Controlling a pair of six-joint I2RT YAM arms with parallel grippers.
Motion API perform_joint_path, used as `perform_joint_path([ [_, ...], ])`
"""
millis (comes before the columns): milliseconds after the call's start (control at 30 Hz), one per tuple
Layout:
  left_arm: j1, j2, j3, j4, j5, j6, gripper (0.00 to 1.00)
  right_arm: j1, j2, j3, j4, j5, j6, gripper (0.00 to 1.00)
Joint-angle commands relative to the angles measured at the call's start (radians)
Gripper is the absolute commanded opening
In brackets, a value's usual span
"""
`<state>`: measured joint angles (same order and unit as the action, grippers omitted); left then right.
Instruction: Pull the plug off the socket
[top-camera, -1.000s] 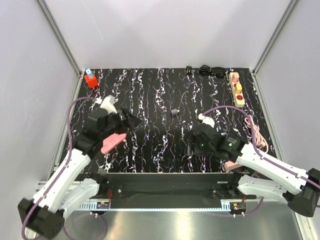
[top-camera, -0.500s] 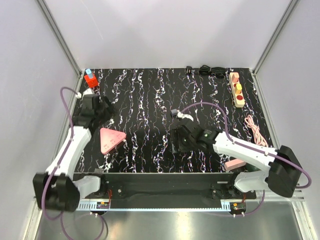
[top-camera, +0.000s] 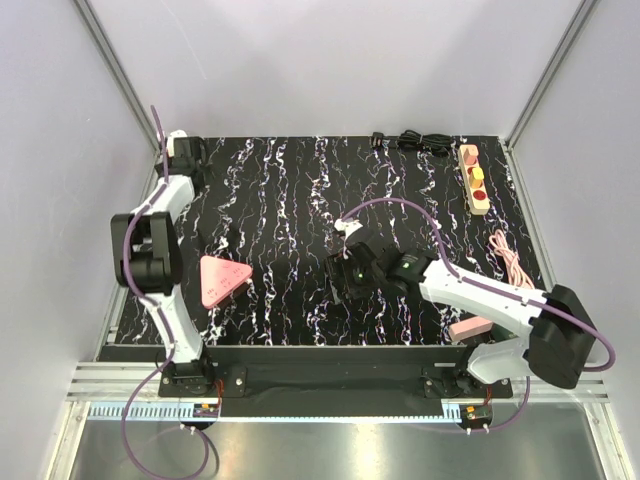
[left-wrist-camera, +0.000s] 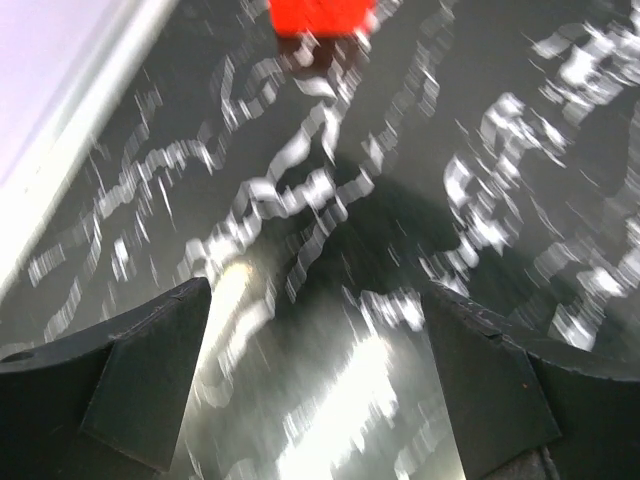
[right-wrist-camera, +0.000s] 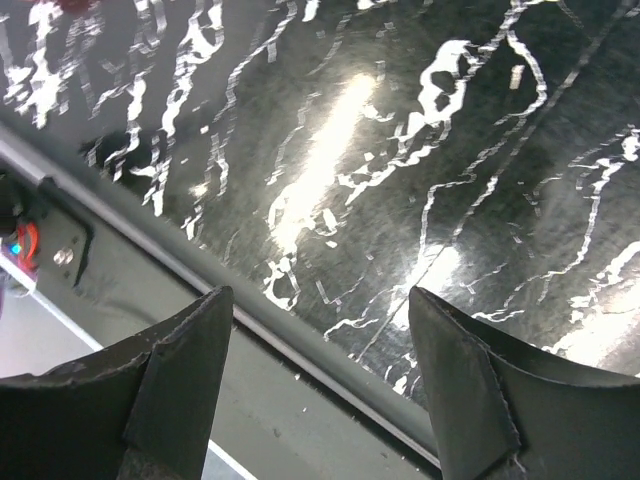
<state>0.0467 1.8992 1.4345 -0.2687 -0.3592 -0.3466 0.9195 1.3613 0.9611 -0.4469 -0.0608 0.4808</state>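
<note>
**Socket untouched, both claws being held open**

The socket (top-camera: 474, 178) is being flanked by a black cable (top-camera: 415, 142) at the table's (top-camera: 300, 180) far right corner. A pink cable (top-camera: 513, 265) is being draped along the right edge. The right gripper (right-wrist-camera: 320, 390) is being held spread and empty mid-table. The left gripper (left-wrist-camera: 320, 390) is being held likewise at the far left corner, beside a red block (left-wrist-camera: 320, 15).

Top view high above the near edge, looking down over the whole black marbled table (top-camera: 290, 190), both wrist views close, angled onto that same table.
</note>
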Motion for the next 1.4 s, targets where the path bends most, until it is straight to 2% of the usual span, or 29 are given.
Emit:
perform_joint_path([
  [0,0.053,0.095,0.124,0.104,-0.02,0.156,0.93,-0.011,-0.088,0.016,0.04,-0.089,-0.039,0.78],
  [200,0.071,0.254,0.334,0.109,0.046,0.279,0.93,-0.021,-0.192,-0.027,0.036,-0.119,-0.119,0.83],
  [267,0.073,0.277,0.362,0.125,0.081,0.307,0.94,-0.025,-0.205,-0.035,0.024,-0.109,-0.157,0.83],
  [400,0.076,0.343,0.489,0.076,0.039,0.285,0.99,-0.048,-0.223,-0.036,0.002,-0.093,-0.197,0.83],
  [767,0.088,0.445,0.555,0.071,0.014,0.231,0.98,-0.074,-0.218,-0.032,0.004,-0.083,-0.222,0.83],
  [1067,0.122,0.543,0.722,-0.01,0.037,0.187,0.96,-0.084,-0.194,-0.039,0.014,-0.066,-0.223,0.83],
  [1367,0.162,0.586,0.788,-0.033,0.132,0.144,0.88,-0.097,-0.189,-0.036,0.017,-0.06,-0.219,0.83],
])
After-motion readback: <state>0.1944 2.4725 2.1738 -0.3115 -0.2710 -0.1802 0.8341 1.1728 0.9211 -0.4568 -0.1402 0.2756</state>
